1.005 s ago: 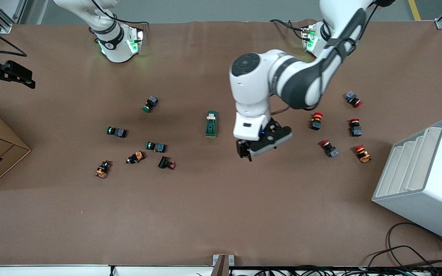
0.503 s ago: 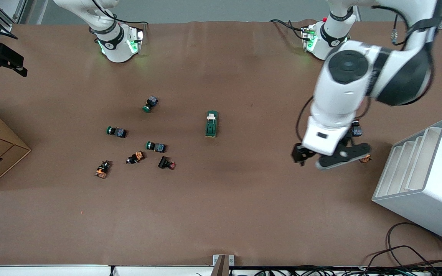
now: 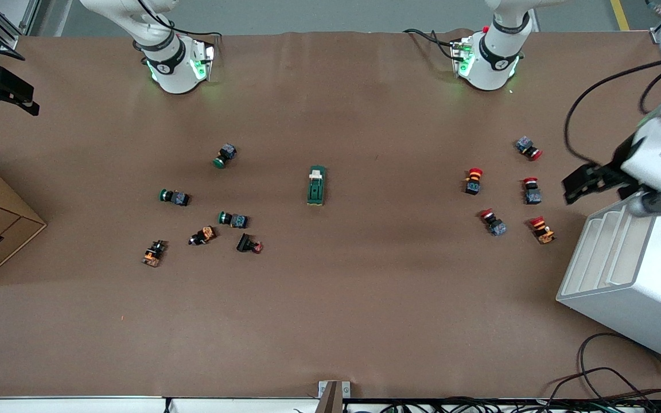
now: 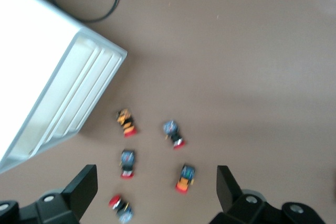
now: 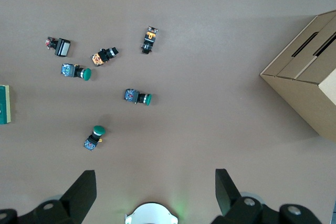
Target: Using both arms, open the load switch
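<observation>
The small dark-green rectangular load switch (image 3: 316, 185) lies flat mid-table, its white sliding tab (image 3: 316, 172) at the end farther from the front camera, nothing touching it.

Running off the picture's edge: load switch (image 5: 4, 104) in right wrist view, white rack (image 4: 50, 82) in left wrist view.

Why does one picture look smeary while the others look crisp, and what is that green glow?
Left wrist view: soft and smeared, the red-capped pushbuttons fuzzy, likely motion blur. Right wrist view: crisp, the green-capped pushbuttons sharp under even light. Front view: sharp on the load switch, with green light on the arm bases tinting the brown table; shadows are faint.
</observation>
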Robot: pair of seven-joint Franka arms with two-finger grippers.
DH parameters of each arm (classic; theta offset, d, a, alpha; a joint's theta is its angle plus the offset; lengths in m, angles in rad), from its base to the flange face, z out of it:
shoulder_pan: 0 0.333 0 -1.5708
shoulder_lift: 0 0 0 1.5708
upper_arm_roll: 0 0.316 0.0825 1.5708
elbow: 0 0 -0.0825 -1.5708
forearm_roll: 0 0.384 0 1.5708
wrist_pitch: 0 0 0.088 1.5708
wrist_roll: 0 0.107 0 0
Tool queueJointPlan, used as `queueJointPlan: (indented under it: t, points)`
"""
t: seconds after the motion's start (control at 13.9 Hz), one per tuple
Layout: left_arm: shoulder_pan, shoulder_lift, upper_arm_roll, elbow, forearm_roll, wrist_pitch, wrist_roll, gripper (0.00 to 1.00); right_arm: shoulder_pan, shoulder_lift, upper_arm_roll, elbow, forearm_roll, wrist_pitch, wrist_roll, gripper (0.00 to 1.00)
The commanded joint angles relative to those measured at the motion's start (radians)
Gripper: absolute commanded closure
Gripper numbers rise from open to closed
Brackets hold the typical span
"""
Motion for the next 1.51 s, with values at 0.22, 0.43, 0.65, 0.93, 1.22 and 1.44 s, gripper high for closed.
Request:
queueJointPlan:
  t: [0.22,0.43,0.65,0.93,1.22,1.44]
  points:
    - [-0.098,-0.19,0.16,-0.138,-0.057,-0.111,0.124,0.0,-0.009,-0.019,-0.017,-0.024,0.055,0.011,-0.009,0.0]
    - [-0.098,-0.239,0.16,-0.18,-0.057,-0.111,0.125,0.0,-0.007,-0.019,-0.015,-0.024,0.058,0.008,-0.011,0.0]
    - [-0.098,-0.271,0.154,-0.214,-0.057,-0.111,0.139,0.0,-0.006,-0.022,-0.015,-0.027,0.057,0.003,-0.011,0.0]
    - [-0.094,-0.271,0.125,-0.217,-0.049,-0.108,0.138,0.0,-0.004,-0.022,-0.015,-0.027,0.057,0.003,-0.012,0.0]
    - [-0.088,-0.261,0.134,-0.191,-0.049,-0.107,0.141,0.0,-0.002,-0.022,-0.014,-0.025,0.057,0.003,-0.015,0.0]
    - [-0.085,-0.241,0.137,-0.156,-0.052,-0.11,0.145,0.0,-0.004,-0.022,-0.014,-0.027,0.057,0.003,-0.018,0.0]
